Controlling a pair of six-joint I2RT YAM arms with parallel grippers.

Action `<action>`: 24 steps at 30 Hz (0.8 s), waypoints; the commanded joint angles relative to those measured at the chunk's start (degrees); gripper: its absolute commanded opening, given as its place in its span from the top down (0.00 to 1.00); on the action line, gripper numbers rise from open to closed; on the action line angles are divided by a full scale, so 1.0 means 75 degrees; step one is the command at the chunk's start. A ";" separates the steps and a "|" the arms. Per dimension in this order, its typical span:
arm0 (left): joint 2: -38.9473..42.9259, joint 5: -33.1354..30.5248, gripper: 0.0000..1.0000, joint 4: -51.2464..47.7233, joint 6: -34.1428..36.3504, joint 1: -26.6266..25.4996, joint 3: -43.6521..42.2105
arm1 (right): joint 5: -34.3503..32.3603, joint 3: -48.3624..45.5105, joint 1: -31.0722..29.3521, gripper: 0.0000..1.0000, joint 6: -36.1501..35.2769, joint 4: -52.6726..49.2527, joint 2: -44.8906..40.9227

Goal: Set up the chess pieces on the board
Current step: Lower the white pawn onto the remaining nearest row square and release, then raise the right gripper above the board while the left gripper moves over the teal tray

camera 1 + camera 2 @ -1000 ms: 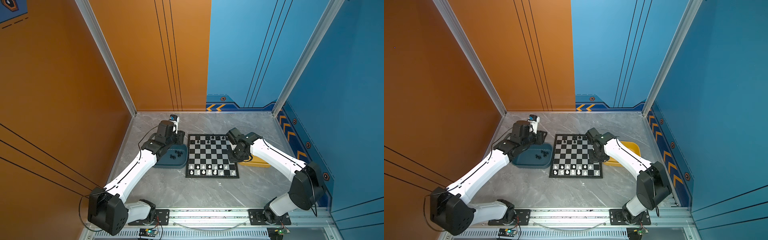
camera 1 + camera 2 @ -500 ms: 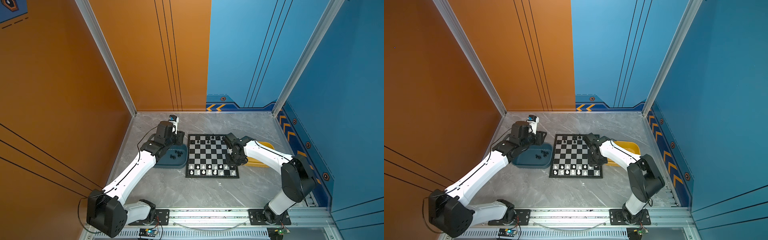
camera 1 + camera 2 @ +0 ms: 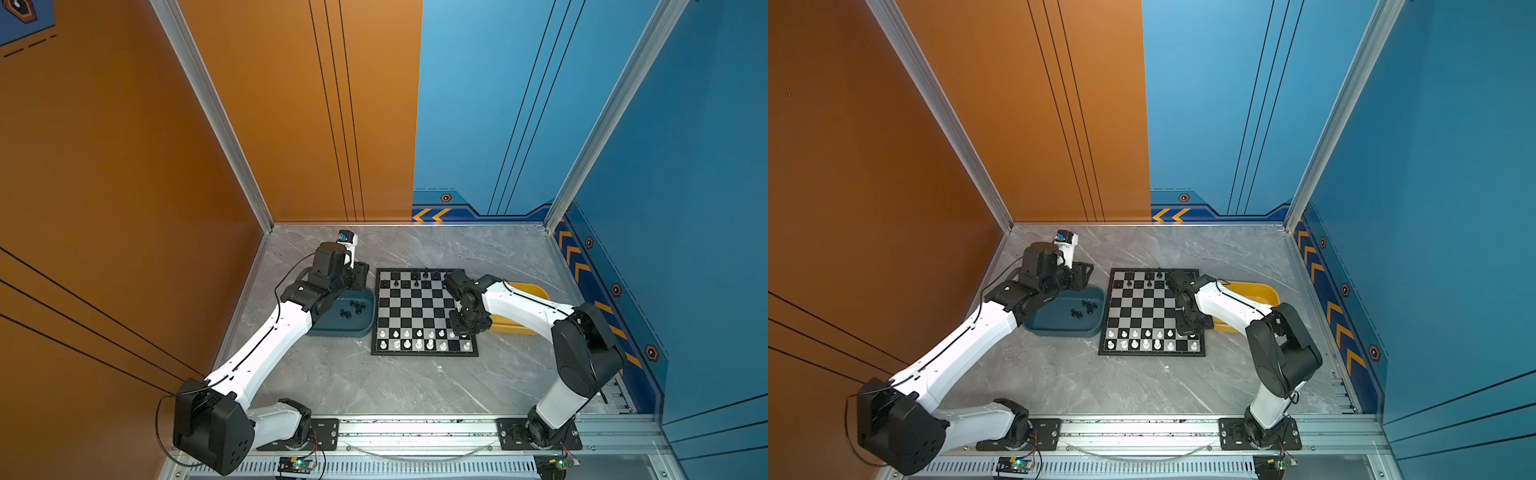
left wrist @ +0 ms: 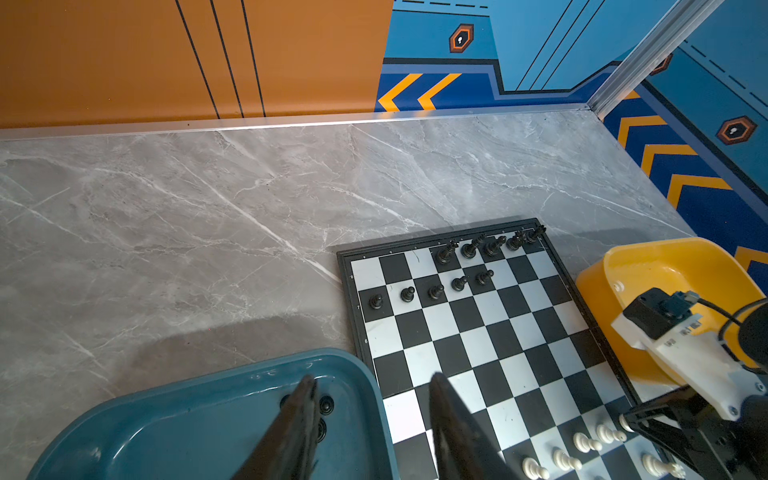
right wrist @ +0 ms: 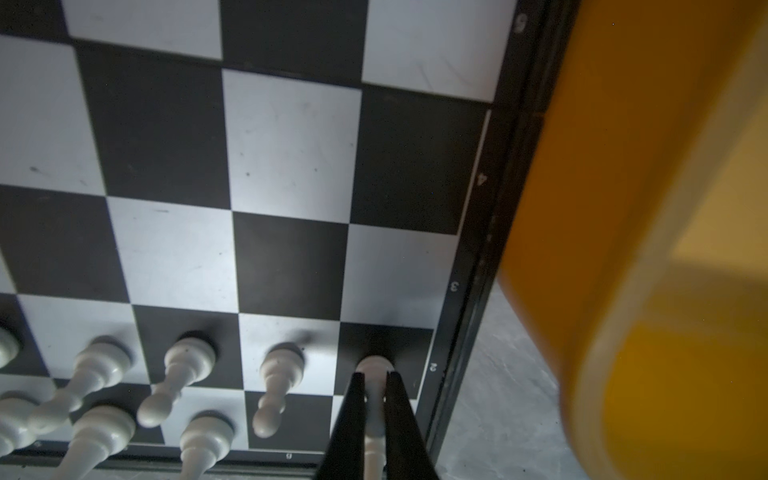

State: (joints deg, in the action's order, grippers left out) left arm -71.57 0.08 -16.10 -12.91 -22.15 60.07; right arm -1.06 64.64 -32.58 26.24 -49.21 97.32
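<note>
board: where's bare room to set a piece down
On the board, the middle rows between the black pieces and white pieces are bare. So is the far row's corner nearest the teal tray. Crowded: the near rows, where the right claw grips a white pawn.

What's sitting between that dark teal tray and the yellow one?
The chessboard, as both top views show: the teal tray lies beside its left edge and the yellow tray beside its right edge.
</note>
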 commanded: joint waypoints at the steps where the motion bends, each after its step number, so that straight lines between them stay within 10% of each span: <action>1: -0.0038 -0.0025 0.54 -0.0069 0.0026 0.0024 0.0143 | -0.0206 -0.0146 0.0015 0.91 0.0169 0.0072 0.0130; 24: -0.0220 -0.0953 0.54 -0.1634 0.0150 0.0358 0.0913 | -0.0554 0.1076 0.0075 0.69 0.0079 -0.0480 -0.1131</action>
State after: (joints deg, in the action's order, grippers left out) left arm -72.36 -2.81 -21.87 -12.84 -20.84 63.75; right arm -2.46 69.04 -32.53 27.03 -50.83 91.98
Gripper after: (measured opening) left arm 0.457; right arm 0.304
